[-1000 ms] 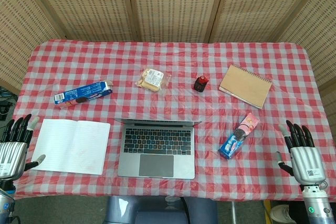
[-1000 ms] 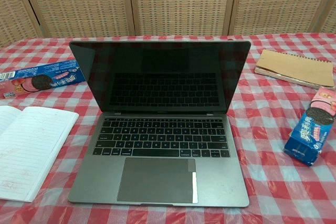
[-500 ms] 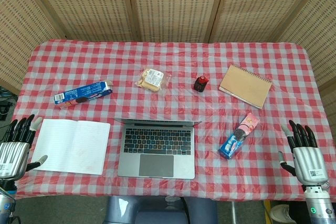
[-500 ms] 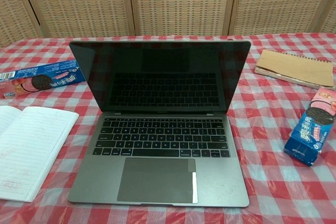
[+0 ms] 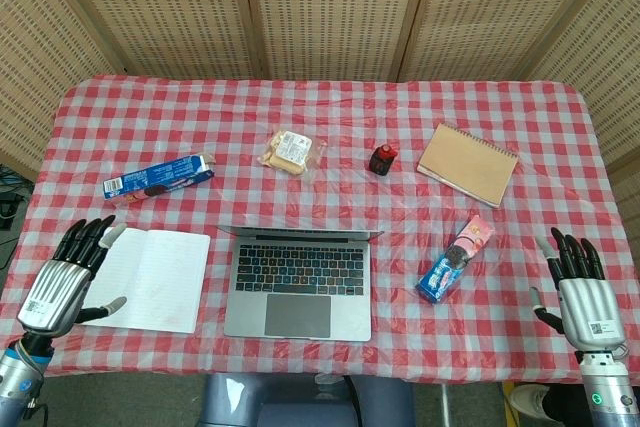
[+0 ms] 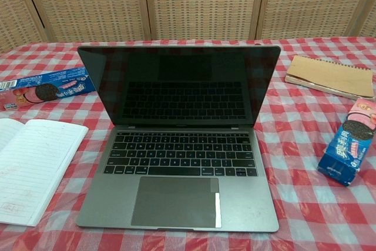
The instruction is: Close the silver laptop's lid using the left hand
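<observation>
The laptop sits open mid-bench, its lid upright. That lid looks thin, stiff and hinged; I'd push its top edge. The left robot hand hovers spread, empty, over the notebook.

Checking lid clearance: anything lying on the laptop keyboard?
Nothing on the laptop: keyboard and trackpad are bare in both views. The table directly behind the upright lid is hidden in chest view.

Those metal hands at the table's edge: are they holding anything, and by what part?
Nothing is held. The left hand and right hand both show spread fingers with nothing in them, away from the open laptop.
</observation>
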